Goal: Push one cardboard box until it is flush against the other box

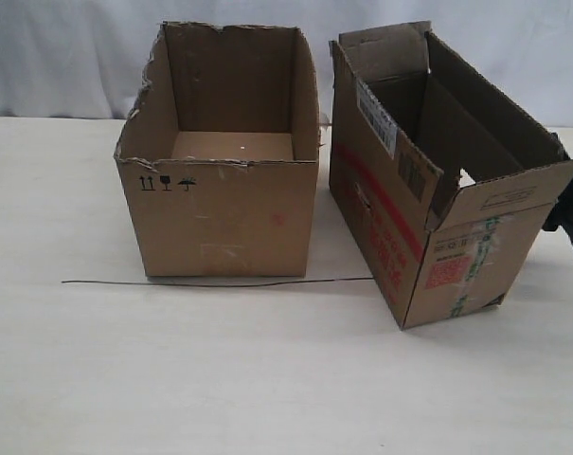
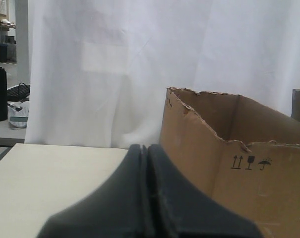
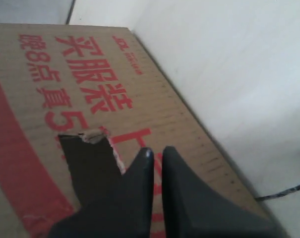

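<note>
On the right of the table (image 1: pixel 267 379), the cardboard box (image 1: pixel 390 227) stands skewed and open, apart from the other box (image 1: pixel 220 213). It looks empty, so expect it to be light and quick to slide or pivot, with thin walls and loose flaps that buckle. Push low on the outer printed long wall, near its middle. Your right gripper (image 3: pixel 157 154) sits clenched on nothing close to that wall. Your left gripper (image 2: pixel 146 148) is pinched together too, empty.

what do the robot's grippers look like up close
The left gripper and right gripper are both matte black. Each has two smooth, wedge-shaped fingers that widen from narrow tips to broad bases. The wrist views show no cables or markings on them.
</note>
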`<state>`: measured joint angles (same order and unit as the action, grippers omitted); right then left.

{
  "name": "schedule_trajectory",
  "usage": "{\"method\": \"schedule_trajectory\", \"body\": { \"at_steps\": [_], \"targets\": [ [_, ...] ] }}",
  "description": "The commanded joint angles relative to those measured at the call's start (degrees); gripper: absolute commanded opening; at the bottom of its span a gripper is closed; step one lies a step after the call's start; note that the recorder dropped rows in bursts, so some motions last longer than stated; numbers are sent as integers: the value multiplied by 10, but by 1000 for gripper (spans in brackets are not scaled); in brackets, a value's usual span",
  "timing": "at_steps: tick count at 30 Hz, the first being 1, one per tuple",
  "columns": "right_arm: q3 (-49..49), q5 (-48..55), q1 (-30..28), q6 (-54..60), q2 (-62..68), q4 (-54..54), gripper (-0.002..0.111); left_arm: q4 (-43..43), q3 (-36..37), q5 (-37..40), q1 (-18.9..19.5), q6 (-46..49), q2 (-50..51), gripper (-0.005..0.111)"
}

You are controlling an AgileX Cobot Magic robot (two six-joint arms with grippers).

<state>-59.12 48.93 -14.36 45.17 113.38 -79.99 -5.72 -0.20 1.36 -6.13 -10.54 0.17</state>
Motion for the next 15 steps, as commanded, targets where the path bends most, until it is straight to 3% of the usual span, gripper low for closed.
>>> {"method": "schedule_trajectory", "body": {
  "at_steps": [1, 15],
  "targets": [
    [1, 21, -2, 18, -6, -18, 5, 0, 2, -4, -5, -3, -2, 0],
    [-1, -43, 58, 23, -5, -39, 5, -2, 2, -4, -5, -3, -2, 0]
  ]
}}
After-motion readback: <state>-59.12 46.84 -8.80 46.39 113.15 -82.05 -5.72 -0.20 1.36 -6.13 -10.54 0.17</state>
